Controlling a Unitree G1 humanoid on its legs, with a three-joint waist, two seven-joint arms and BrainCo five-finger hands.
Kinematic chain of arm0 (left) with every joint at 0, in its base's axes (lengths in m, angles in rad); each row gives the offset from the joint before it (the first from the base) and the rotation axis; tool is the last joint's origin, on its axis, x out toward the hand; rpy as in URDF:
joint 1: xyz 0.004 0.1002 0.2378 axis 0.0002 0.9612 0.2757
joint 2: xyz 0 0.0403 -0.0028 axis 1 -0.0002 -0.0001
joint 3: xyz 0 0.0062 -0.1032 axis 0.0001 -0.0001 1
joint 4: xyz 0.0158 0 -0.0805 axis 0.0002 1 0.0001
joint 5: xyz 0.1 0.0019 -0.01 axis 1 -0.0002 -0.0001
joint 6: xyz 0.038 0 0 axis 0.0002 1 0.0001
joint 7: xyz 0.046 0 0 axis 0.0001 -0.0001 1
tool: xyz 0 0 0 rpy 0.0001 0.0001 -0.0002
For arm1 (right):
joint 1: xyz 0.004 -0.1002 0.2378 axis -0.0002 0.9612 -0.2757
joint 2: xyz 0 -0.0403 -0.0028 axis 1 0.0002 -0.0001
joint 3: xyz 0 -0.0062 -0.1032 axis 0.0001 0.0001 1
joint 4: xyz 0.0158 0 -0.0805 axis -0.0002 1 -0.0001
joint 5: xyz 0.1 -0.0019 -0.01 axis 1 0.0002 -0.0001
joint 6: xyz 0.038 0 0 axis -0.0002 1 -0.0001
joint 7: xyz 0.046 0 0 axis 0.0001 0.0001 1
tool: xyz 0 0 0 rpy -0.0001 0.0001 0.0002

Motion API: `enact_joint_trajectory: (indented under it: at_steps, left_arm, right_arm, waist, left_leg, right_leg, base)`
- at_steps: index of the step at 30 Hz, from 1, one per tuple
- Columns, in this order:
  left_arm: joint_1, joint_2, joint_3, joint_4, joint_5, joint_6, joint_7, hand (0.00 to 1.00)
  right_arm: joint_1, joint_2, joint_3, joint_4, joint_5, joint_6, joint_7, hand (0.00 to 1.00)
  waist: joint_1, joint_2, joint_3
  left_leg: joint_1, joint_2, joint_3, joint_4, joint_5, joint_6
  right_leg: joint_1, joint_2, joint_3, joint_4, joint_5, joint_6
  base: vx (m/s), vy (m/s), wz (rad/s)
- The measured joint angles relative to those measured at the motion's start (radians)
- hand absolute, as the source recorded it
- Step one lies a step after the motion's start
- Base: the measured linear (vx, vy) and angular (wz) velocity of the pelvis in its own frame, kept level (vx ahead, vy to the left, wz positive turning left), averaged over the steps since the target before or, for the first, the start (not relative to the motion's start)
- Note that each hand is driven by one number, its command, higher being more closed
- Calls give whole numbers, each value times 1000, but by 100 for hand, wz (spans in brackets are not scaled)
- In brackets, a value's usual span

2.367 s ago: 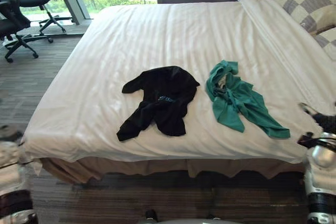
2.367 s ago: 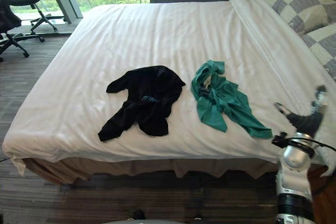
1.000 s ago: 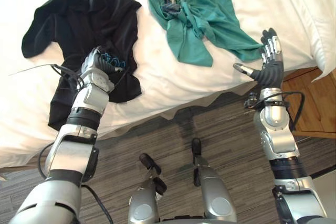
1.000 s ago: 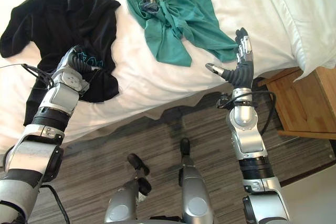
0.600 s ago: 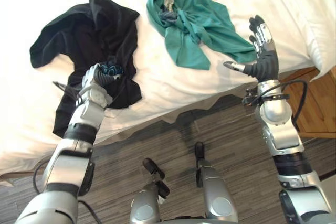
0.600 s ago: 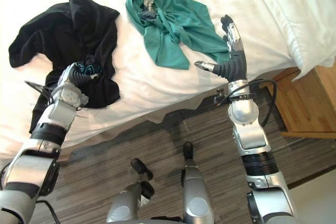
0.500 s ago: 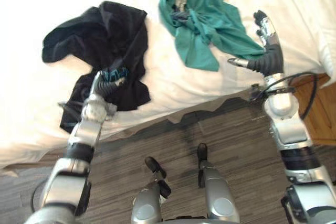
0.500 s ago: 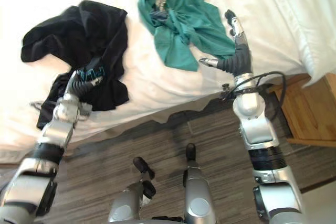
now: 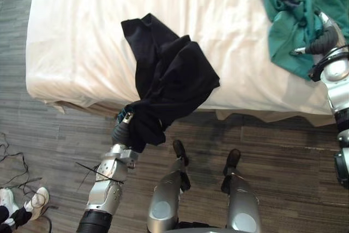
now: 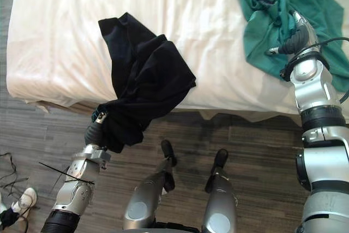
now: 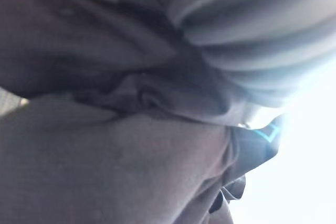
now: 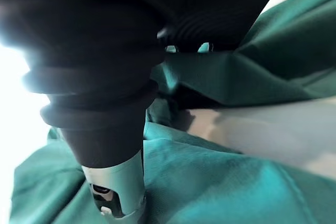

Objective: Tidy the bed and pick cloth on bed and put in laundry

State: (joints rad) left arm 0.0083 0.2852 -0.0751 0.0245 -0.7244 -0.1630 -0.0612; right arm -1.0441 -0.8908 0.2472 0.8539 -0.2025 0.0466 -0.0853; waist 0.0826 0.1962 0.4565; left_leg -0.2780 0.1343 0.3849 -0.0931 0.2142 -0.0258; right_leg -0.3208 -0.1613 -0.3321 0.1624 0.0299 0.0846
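On the bed: two cloths on one white sheet, a black cloth [image 9: 169,75] at the centre of the frame and a green cloth [image 10: 272,20] in the upper right corner.
Bed [image 9: 82,36]: one, filling the upper half of the frame; its far side and right end are cut off by the frame edges.
Black cloth: its upper part lies on the sheet. The rest trails over the near bed edge and gathers into a bunch around the left hand, above the floor [image 9: 54,145].
Left hand [image 9: 121,133]: one, lower left of centre and wrapped in that bunch. It is closed on the cloth, and its wrist view gives just dark folds pressed close.
Right hand [image 10: 297,41]: one, at the right edge. It lies flat on the green cloth with fingers straight and thumb stretched sideways, grasping nothing.
Green cloth: crumpled, partly cut off at the top edge.
Person's shoes [image 9: 37,197]: two white shoes in the lower left corner, on the floor.
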Motion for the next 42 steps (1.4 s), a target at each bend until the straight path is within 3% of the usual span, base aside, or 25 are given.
enact_joint_trajectory:
  at_steps: [2, 3, 7, 12, 15, 17, 21, 23, 25, 27, 28, 31, 33, 34, 35, 37, 38, 39, 40, 42]
  left_arm:
    - [-32, 3, -1, 0, -29, 6, -4, 100]
    - [-46, 10, -1, -1, -38, 6, -4, 100]
    - [-80, 55, 1, -11, -93, 15, -31, 100]
    - [-76, 58, 17, -24, -100, 38, -49, 100]
    - [-42, 54, 38, -50, -101, 49, -58, 100]
    - [6, 44, 44, -108, -110, 51, -62, 100]
    - [109, -18, 46, -203, -104, 51, -68, 100]
    - [152, -40, 43, -227, -86, 51, -68, 100]
    - [187, -50, 36, -222, -67, 50, -61, 100]
    - [208, -63, 21, -213, -47, 50, -53, 100]
    - [210, -91, 17, -209, -45, 48, -43, 100]
    - [212, -123, -6, -169, -43, 28, -40, 100]
    - [208, -129, -28, -136, -22, 19, -25, 100]
    - [211, -131, -61, -100, -3, 10, -17, 100]
    - [213, -133, -73, -85, 2, 4, -15, 100]
    - [211, -144, -113, -15, 30, -3, 2, 100]
    - [209, -141, -129, 32, 70, -11, 3, 100]
    - [207, -141, -127, 63, 80, -19, 6, 100]
    - [207, -153, -116, 123, 82, -20, 34, 100]
    - [261, -172, -108, 155, 64, -21, 104, 100]
  right_arm:
    - [-57, -34, 11, 63, -4, 0, 16, 0]
    - [-83, -47, 27, 94, -3, 1, 27, 100]
    - [-147, -66, 32, 188, -4, 9, 77, 100]
    - [-149, -79, -86, 215, 27, 27, 114, 100]
    - [-114, -63, -157, 243, 147, 3, 126, 100]
    - [-44, -38, -225, 237, 237, -47, 130, 100]
    - [193, 93, -365, 94, 480, -189, 143, 100]
    - [330, 196, -415, -27, 586, -223, 155, 100]
    - [477, 342, -447, -136, 665, -259, 156, 100]
    - [636, 466, -454, -229, 715, -279, 159, 100]
    - [760, 555, -465, -301, 745, -284, 176, 100]
    - [965, 690, -424, -435, 752, -286, 197, 100]
    - [1054, 733, -376, -507, 750, -288, 205, 100]
    - [1133, 770, -330, -560, 749, -292, 225, 100]
    - [1160, 784, -314, -576, 749, -294, 233, 100]
    - [1269, 832, -263, -638, 728, -306, 240, 100]
    - [1331, 861, -224, -666, 713, -311, 232, 100]
    - [1345, 867, -206, -670, 707, -313, 230, 100]
    - [1345, 862, -174, -662, 688, -306, 221, 100]
    - [1331, 852, -127, -660, 634, -288, 216, 100]
  waist:
    - [24, 12, 5]
    - [35, 17, 7]
    - [41, 20, 7]
    - [46, 31, 4]
    - [44, 30, 4]
    - [42, 30, 4]
    - [16, 21, 5]
    - [-4, 2, 0]
    - [-15, -40, -25]
    - [-22, -74, -75]
    - [-42, -89, -97]
    - [-60, -104, -148]
    - [-77, -106, -167]
    - [-81, -109, -196]
    - [-83, -113, -205]
    - [-127, -119, -245]
    - [-151, -146, -283]
    - [-150, -160, -292]
    - [-129, -176, -308]
    - [-106, -155, -328]
  left_leg:
    - [-16, -3, -3, 0, 4, -2]
    - [-25, -5, -9, 0, 7, -5]
    - [-49, -13, -29, 0, 15, -16]
    - [-48, -15, -39, 0, 22, -26]
    - [-19, -13, -42, 0, 23, -27]
    - [13, -13, -40, 0, 22, -27]
    - [91, -11, -23, 0, 22, -27]
    - [124, -4, -15, -1, 21, -29]
    - [158, 9, 8, -1, 6, -47]
    - [171, 21, 27, -3, -12, -53]
    - [187, 23, 28, -4, -24, -45]
    - [207, 16, 21, -9, -46, -35]
    - [219, 5, -8, -9, -49, -32]
    - [221, -10, -57, -8, -51, -30]
    - [217, -17, -85, -4, -51, -29]
    - [211, -43, -241, -1, -42, -11]
    - [183, -70, -337, -2, -37, -6]
    - [178, -86, -360, -3, -35, -13]
    - [182, -95, -378, -9, -33, -13]
    - [165, -97, -380, -9, -36, -9]
  right_leg:
    - [-18, -4, 0, 3, 3, 2]
    - [-25, -7, -4, 7, 3, 2]
    - [-49, -16, -9, 13, 6, 1]
    - [-41, -20, -17, 13, 7, 1]
    - [-12, -17, -17, 10, 8, 3]
    - [15, -17, -10, 6, 8, 3]
    - [92, -9, 7, -24, 8, 3]
    - [126, 1, 21, -41, 8, 3]
    - [154, 11, 36, -61, 8, 3]
    - [170, 25, 33, -78, 7, 1]
    - [201, 29, 25, -92, 5, 3]
    - [236, 26, -3, -98, -8, 7]
    - [261, 14, -28, -82, -25, 14]
    - [267, -5, -45, -23, -61, 28]
    - [268, -14, -50, 11, -82, 23]
    - [281, -1, 81, 99, -175, -89]
    - [286, 9, 188, 107, -265, -75]
    - [295, 1, 198, 112, -287, -22]
    - [314, -6, 169, 116, -295, 22]
    - [316, -6, 133, 127, -311, 34]
  base:
    - [1, 6, 7]
    - [-7, -12, 10]
    - [-4, -12, 6]
    - [9, -18, 6]
    - [55, -55, -1]
    - [69, -61, -12]
    - [58, -69, -18]
    - [63, -86, -18]
    - [63, -74, -29]
    - [83, -83, -10]
    - [86, -53, 12]
    - [75, -11, 20]
    - [93, 1, 53]
    - [100, -3, 74]
    - [106, -9, 109]
    - [144, -49, 215]
    - [124, -112, 255]
    - [64, -179, 194]
    - [12, -164, 96]
    - [-13, -127, 71]
